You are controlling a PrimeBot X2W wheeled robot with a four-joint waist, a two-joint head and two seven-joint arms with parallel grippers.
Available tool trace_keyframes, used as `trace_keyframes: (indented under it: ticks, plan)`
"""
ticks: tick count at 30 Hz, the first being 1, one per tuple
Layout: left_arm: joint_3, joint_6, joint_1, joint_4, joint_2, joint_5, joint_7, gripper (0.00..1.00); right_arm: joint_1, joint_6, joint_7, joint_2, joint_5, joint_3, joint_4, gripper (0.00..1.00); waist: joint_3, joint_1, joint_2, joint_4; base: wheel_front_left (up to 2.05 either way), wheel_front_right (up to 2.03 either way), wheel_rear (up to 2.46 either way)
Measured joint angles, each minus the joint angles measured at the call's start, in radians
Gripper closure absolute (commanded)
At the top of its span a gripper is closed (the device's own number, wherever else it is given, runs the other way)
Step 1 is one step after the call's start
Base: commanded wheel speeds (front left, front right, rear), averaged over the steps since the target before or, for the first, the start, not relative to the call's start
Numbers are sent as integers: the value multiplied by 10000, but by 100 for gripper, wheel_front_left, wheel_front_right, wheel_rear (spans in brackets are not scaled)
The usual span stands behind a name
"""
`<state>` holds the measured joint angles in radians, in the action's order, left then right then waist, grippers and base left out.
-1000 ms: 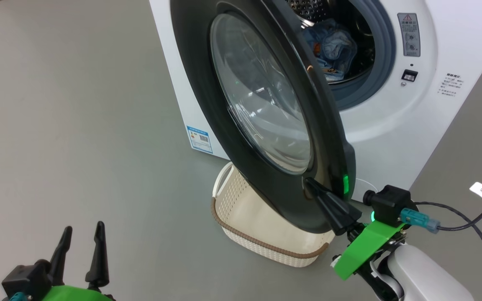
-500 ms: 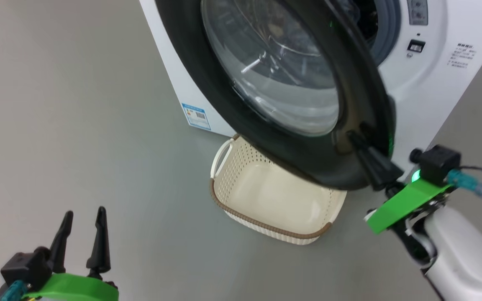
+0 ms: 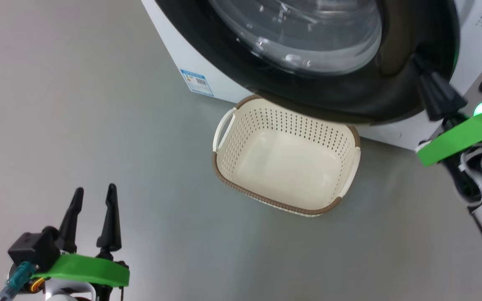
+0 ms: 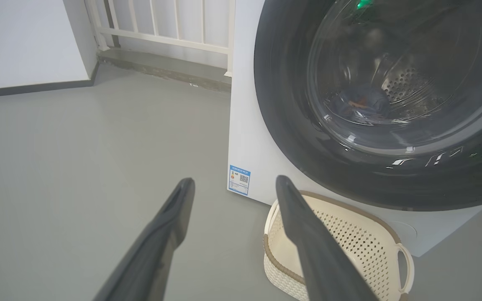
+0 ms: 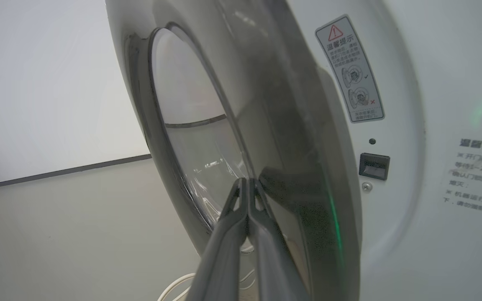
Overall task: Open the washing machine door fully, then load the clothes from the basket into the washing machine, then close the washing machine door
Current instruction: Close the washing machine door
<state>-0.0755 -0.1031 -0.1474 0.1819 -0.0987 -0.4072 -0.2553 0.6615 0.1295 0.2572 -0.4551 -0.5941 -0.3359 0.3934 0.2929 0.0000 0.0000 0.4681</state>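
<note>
My right gripper [image 3: 420,63] is pressing its fingers, squeezed together, against the right-hand rim of the washing machine door [image 3: 349,98]. My left gripper [image 3: 95,190] is hovering spread wide, holding nothing, well apart from the basket [image 3: 223,167] sitting under the door.

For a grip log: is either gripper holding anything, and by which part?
Nothing is held. The right gripper, shut, only presses its tips against the black outer face of the door; the left gripper hangs open above the floor.
</note>
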Motion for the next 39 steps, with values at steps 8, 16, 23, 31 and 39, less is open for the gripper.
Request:
trace_keyframes:
  ticks: [8, 16, 23, 31, 39]
  plan:
    - [105, -136, -363, -38, 228, 75, 0, 0, 1414, 2, 0, -711, -82, -138, 784, 100, 683, 0, 0, 94, 0, 0, 0]
    - [201, -176, -405, 33, 370, 165, 0, 0, 2133, 67, 0, -903, -25, -102, 1603, 100, 832, 0, 0, 262, 0, 0, 0]
    - [311, -247, -418, 117, 401, 249, 0, 0, 2358, 96, 0, -819, 61, -265, 2226, 100, 664, 0, 0, 254, 0, 0, 0]
    - [330, -247, -430, 192, 395, 251, 0, 0, 2458, 82, 0, -819, 23, -780, 2531, 100, 473, 0, 0, 145, 0, 0, 0]
    - [345, -249, -430, 253, 330, 330, 0, 0, 2260, 69, 0, -596, -59, -849, 2435, 0, 53, 0, 0, 2, 0, 0, 0]
